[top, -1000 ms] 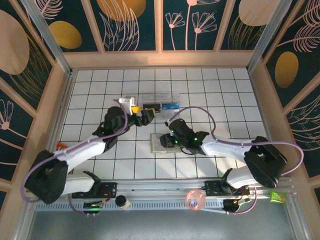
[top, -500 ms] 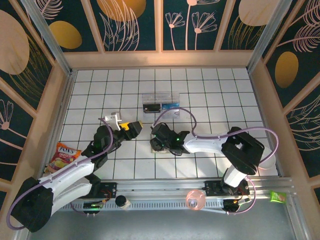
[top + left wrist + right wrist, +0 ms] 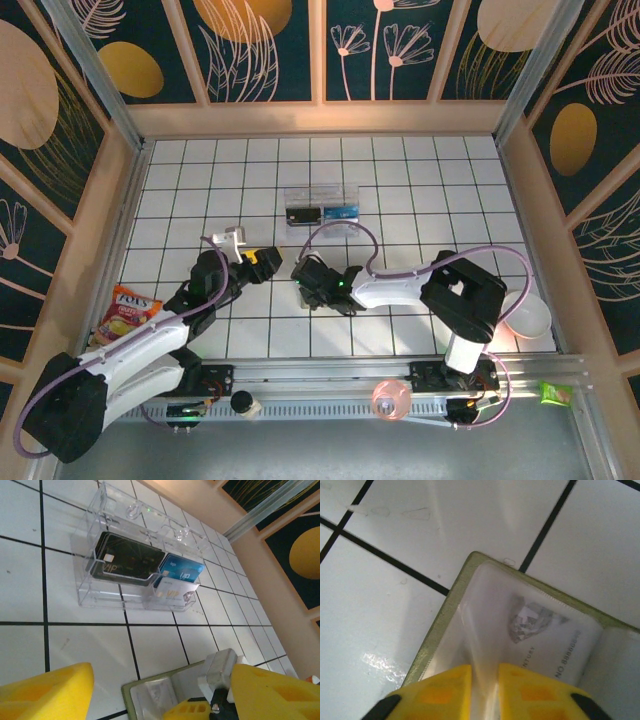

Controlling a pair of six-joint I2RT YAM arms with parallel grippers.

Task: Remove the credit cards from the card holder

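The olive-green card holder (image 3: 440,625) lies open on the white tiles, cream inside up. A card with a diamond emblem (image 3: 540,630) lies under its clear sleeve. My right gripper (image 3: 485,680) has its yellow fingers closing on a thin, translucent, upright leaf of the holder. From above, that gripper (image 3: 305,283) covers most of the card holder (image 3: 307,298). My left gripper (image 3: 262,262) hovers just left of it, open and empty. In the left wrist view the left gripper (image 3: 162,675) has the card holder's corner (image 3: 145,695) between its wide-apart fingers.
A clear plastic box (image 3: 130,565) with a black card and a blue card stands farther back (image 3: 320,207). A snack packet (image 3: 125,312) lies at the near left. A white bowl (image 3: 527,318) sits at the near right.
My left arm has drawn back from the clear box toward the near left. My right gripper has slid left and now sits over the card holder's left part.
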